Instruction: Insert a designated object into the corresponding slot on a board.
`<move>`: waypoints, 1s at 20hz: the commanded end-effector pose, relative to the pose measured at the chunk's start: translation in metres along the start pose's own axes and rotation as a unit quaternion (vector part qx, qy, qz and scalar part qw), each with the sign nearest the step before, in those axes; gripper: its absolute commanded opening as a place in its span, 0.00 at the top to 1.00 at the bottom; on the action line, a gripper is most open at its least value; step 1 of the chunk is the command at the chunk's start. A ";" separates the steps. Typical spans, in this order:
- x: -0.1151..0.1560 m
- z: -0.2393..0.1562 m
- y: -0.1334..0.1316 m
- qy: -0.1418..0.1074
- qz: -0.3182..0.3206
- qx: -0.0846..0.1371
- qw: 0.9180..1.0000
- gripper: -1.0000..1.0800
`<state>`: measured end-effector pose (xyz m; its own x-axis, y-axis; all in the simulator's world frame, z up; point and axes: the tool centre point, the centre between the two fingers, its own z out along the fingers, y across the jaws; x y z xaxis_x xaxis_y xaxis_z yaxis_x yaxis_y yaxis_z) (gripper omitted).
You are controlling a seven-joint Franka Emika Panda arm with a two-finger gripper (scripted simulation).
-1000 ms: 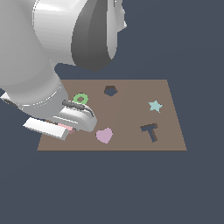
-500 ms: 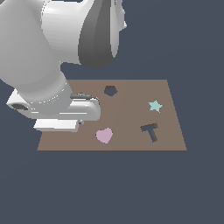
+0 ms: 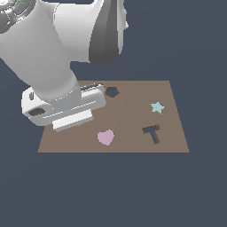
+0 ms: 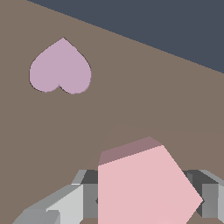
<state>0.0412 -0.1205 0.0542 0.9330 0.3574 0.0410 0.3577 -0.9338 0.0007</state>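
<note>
1. The claw (image 4: pixel 146 201) sits over the exterior view's left part of the flat brown rectangular board (image 3: pixel 133 142), clamped on the small flat light-pink pentagon block (image 4: pixel 144 188), held above the board.
2. Mauve-pink heart (image 3: pixel 106 137) lies seated in the board.
3. Dark pentagon slot (image 3: pixel 112 92), dark T-shaped slot (image 3: pixel 152 132), pale teal star (image 3: pixel 157 107) follow rightward.

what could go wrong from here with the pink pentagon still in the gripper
1. The pentagon block sits between the fingers above the board, away from the dark pentagon slot; releasing now would likely drop it on bare wood.
2. Its corners may not line up with the slot, so it could jam.
3. The arm hides the block in the exterior view, making alignment hard to check.
</note>
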 end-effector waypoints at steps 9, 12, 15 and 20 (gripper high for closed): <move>-0.019 0.010 -0.025 -0.015 -0.235 0.006 0.972 1.00; -0.024 0.012 -0.033 -0.018 -0.301 0.008 0.954 1.00; -0.028 0.014 -0.041 -0.020 -0.365 0.011 0.931 1.00; -0.036 0.016 -0.054 -0.023 -0.470 0.015 0.882 1.00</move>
<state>-0.0078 -0.0858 0.0368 0.2933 0.9560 -0.0037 0.9559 -0.2933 -0.0126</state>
